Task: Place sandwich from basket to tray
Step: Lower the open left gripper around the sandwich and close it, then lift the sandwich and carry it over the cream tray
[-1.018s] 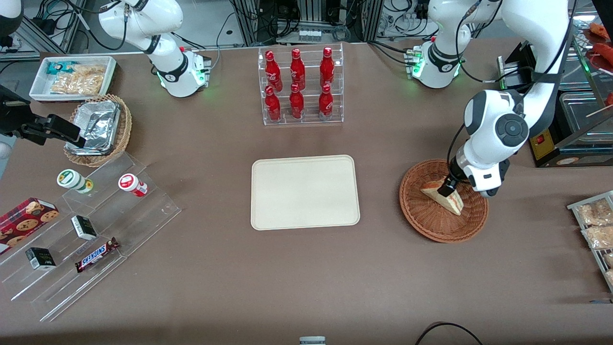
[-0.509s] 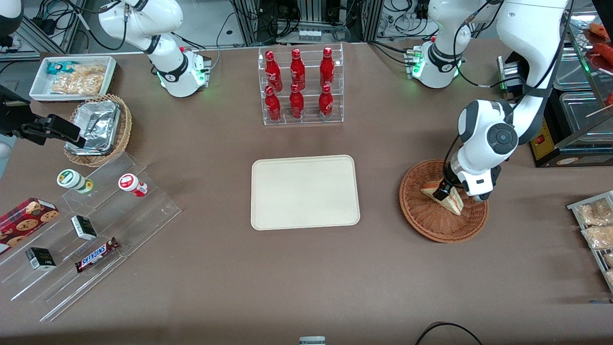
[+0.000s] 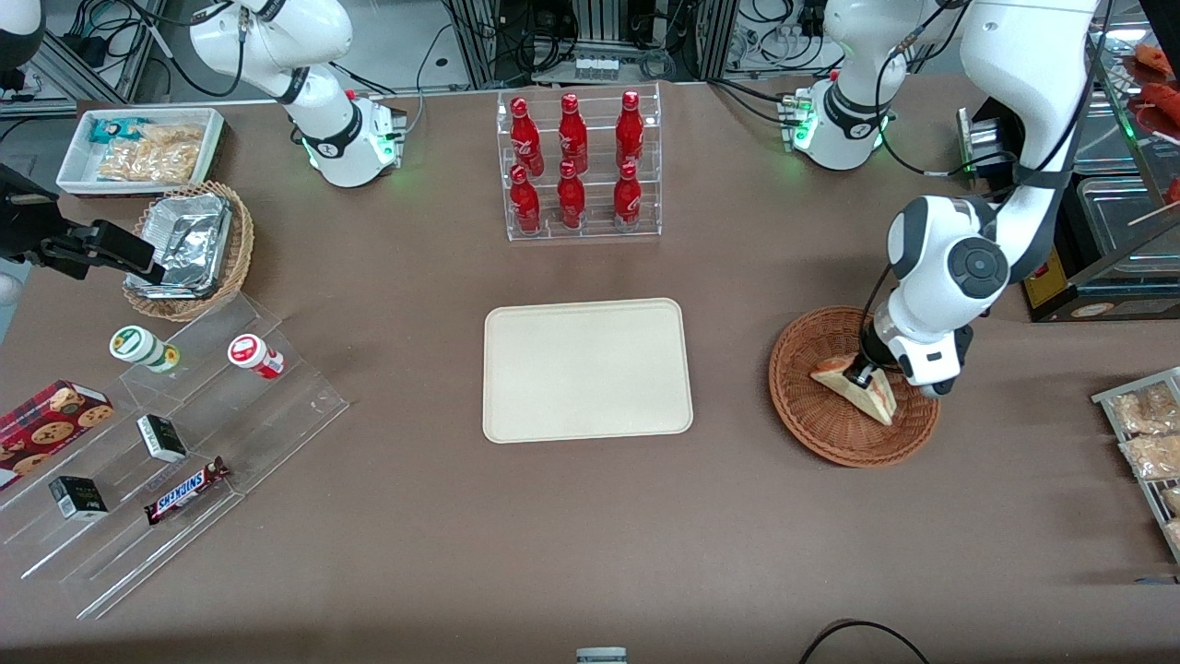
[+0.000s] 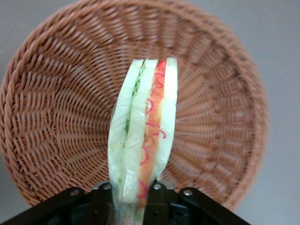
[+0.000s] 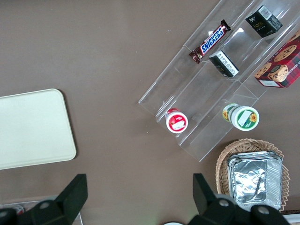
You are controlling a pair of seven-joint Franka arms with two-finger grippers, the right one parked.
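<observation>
The sandwich (image 3: 857, 385), a wrapped wedge of pale bread with red and green filling (image 4: 145, 126), stands on edge in the round reddish-brown wicker basket (image 3: 811, 415) toward the working arm's end of the table. My left gripper (image 3: 865, 373) is down in the basket (image 4: 56, 108), shut on the sandwich, one finger against each bread face. The cream rectangular tray (image 3: 587, 369) lies flat at the table's middle, beside the basket, and shows partly in the right wrist view (image 5: 33, 129).
A clear rack of red bottles (image 3: 576, 166) stands farther from the camera than the tray. A tan basket with a foil container (image 3: 189, 249), a white snack bin (image 3: 138, 148) and a clear stepped shelf of snacks (image 3: 175, 443) lie toward the parked arm's end. Packets (image 3: 1143, 433) lie near the basket.
The gripper has come down a little onto the sandwich and shifted slightly toward the camera. The sandwich has moved a little with it.
</observation>
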